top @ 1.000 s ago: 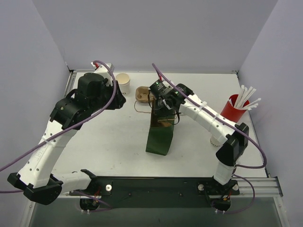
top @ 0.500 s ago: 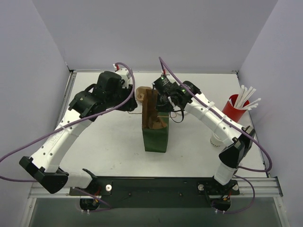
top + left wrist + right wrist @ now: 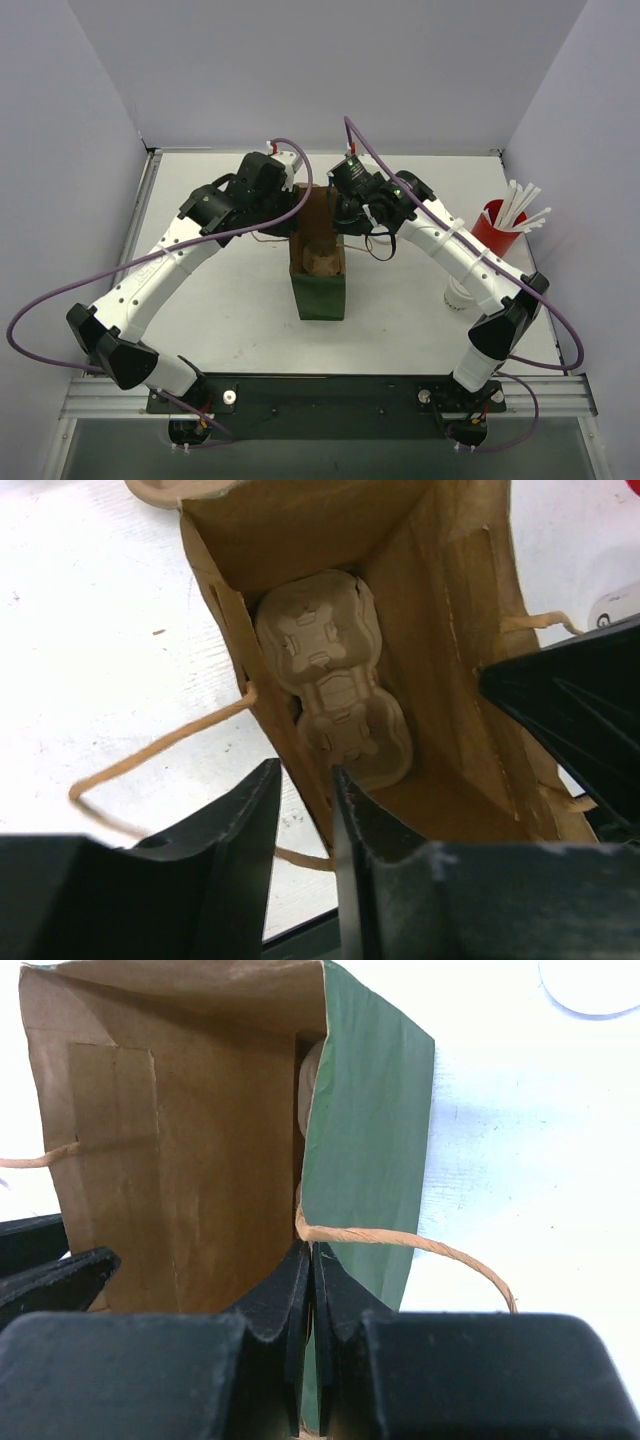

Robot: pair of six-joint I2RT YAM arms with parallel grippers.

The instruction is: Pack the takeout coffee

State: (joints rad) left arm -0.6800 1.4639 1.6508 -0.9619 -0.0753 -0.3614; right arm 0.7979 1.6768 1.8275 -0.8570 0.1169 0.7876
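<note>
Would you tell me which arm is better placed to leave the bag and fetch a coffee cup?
Probably the left. The right hand is clamped shut on the green bag's rim, holding it upright, while the left hand only straddles the opposite wall with its fingers apart, so it can let go.

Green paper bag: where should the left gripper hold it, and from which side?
Probably grip the top rim of the green paper bag on its side wall nearest the left gripper, coming from above, one finger inside, one outside. The bag stands upright and open, its wall is thin paper, and the right gripper pinches the opposite rim.
</note>
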